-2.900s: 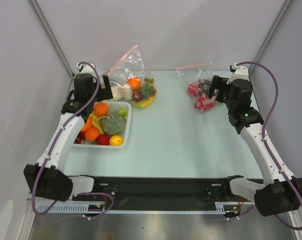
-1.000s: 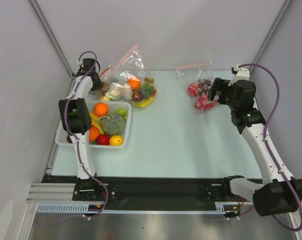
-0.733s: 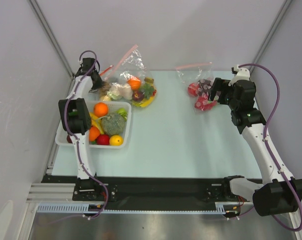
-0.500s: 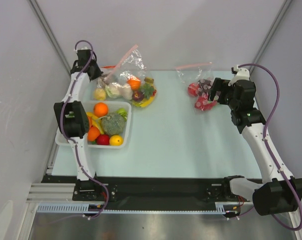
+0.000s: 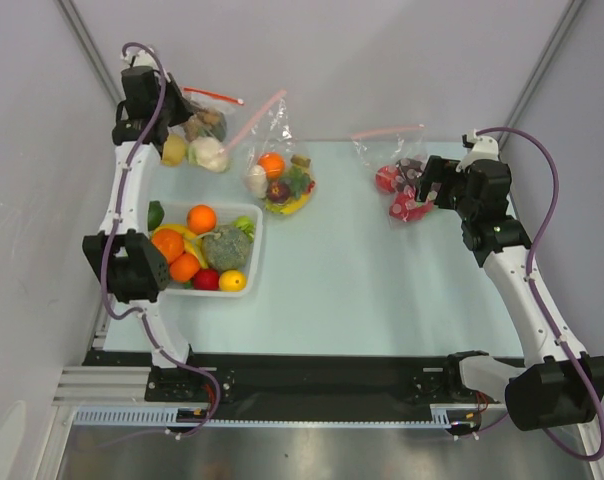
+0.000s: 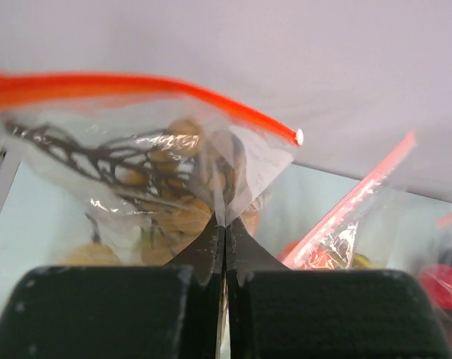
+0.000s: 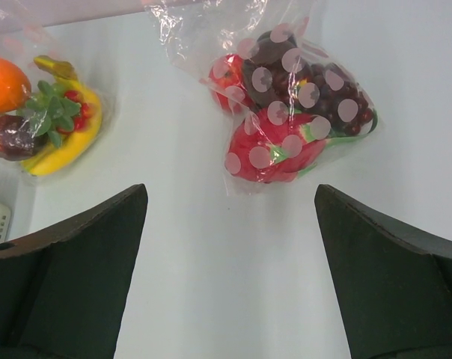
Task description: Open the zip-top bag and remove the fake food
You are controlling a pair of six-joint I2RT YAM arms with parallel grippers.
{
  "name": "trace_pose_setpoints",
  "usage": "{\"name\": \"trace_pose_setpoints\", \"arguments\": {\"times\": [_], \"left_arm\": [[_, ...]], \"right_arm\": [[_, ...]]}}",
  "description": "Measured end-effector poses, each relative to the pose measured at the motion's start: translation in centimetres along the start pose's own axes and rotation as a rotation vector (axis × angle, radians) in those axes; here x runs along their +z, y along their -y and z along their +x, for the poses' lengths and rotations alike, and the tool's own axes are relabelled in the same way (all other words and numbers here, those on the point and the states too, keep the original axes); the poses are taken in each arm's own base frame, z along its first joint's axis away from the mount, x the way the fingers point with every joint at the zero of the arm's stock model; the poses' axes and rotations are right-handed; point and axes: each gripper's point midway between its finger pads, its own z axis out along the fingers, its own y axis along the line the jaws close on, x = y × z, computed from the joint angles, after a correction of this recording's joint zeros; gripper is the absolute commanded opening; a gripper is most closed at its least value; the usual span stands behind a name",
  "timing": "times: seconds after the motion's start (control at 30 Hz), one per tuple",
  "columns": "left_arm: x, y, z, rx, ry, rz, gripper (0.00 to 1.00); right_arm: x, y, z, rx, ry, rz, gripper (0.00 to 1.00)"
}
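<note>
Nearest, on the left of the table (image 5: 382, 290), a white basket (image 5: 244, 285) holds an orange, a broccoli head, a lemon and other toy produce.

Farther back on the right, the right gripper (image 7: 230, 191) hangs over the table with its fingers spread wide and nothing between them. Just ahead of it lies a dotted bag (image 7: 289, 112): clear plastic printed with pale round spots, over red and dark purple toys, with its pink zip strip at the far side. No writing shows on it.

At the far middle, a banana bag (image 5: 280, 180) with a pink strip lies on the table, holding an orange, a banana and a leafy green piece.

At the far left corner the left arm reaches high. The left gripper (image 6: 224, 226) is pinched tight on a fold of the zip-top bag (image 5: 210, 112), which hangs from it in front of the back wall, its red-orange rim (image 6: 136, 84) uppermost. The fake food is inside or just under it: a brown cluster (image 5: 206, 123) near the rim, with a yellow fruit (image 5: 174, 150) and a white leafy head (image 5: 210, 154) lower down. A pale patch (image 6: 262, 161) on the plastic is too blurred to read.
</note>
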Motion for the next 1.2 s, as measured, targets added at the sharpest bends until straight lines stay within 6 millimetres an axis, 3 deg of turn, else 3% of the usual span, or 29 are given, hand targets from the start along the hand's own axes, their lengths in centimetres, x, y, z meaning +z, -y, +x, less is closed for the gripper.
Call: {"name": "trace_pose_setpoints", "arguments": {"times": [0.17, 0.3, 0.43, 0.6, 0.77, 0.9, 1.07, 1.2], "left_arm": [[-4.1, 3.8, -3.0, 0.05, 0.064, 0.13, 0.0], [-8.2, 7.4, -4.1, 0.102, 0.095, 0.25, 0.0], [-13.8, 11.7, -3.3, 0.156, 0.109, 0.406, 0.0], [-21.4, 15.1, -1.0, 0.198, 0.121, 0.574, 0.0], [-27.5, 17.4, 3.6, 0.219, 0.084, 0.733, 0.0], [-30.5, 19.8, 7.9, 0.225, 0.018, 0.87, 0.0], [-30.6, 22.8, 14.9, 0.242, -0.106, 0.962, 0.0], [-27.6, 23.9, 21.9, 0.256, -0.236, 0.908, 0.0]], "right_arm": [[0.0, -0.4, 0.1, 0.002, -0.004, -0.02, 1.0], [-0.1, -0.7, 0.2, 0.005, -0.009, -0.041, 1.0], [-0.3, -1.4, 0.4, 0.009, -0.022, -0.077, 1.0], [-1.0, -2.2, 0.2, 0.015, -0.02, -0.12, 1.0], [-1.7, -3.0, -0.2, 0.026, -0.011, -0.166, 1.0], [-2.2, -3.7, 0.7, 0.043, -0.025, -0.209, 1.0], [-3.2, -4.0, 2.4, 0.061, -0.048, -0.238, 1.0], [-3.8, -3.7, 3.6, 0.073, -0.054, -0.232, 1.0]]}}
